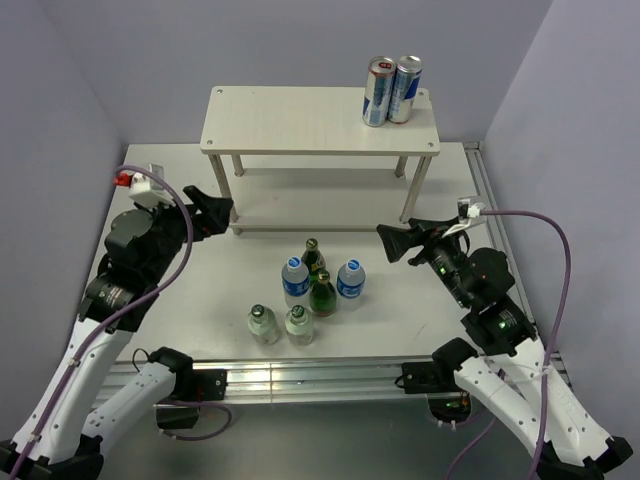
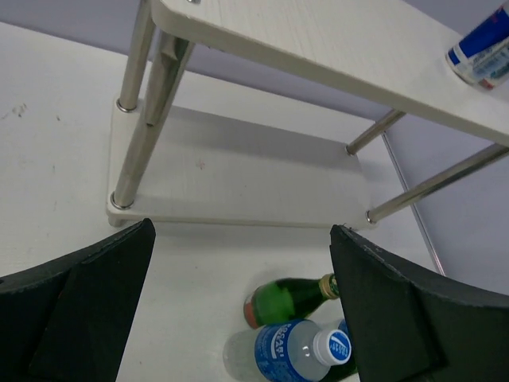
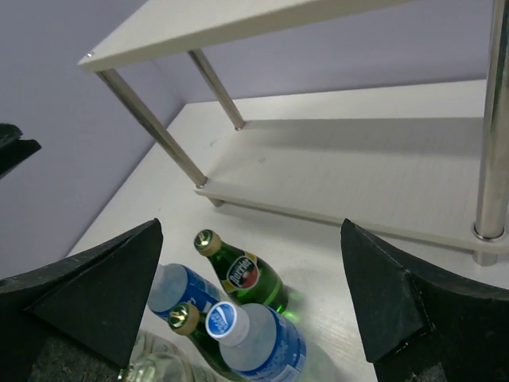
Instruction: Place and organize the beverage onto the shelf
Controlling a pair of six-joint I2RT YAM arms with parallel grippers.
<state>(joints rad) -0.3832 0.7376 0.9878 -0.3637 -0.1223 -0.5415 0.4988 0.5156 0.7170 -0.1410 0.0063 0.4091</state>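
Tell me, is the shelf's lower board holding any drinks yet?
Empty. The shelf's lower board is bare in both wrist views; only two cans stand on its top board.

A white table (image 1: 235, 300) lay under the left gripper (image 1: 225, 213) and the right gripper (image 1: 388, 242). Pale lilac walls (image 1: 300, 40) rose ahead of both and out to either side. An aluminium rail (image 1: 300, 375) ran behind them along the table's near edge, and another rail (image 1: 484, 182) ran outboard of the right gripper.
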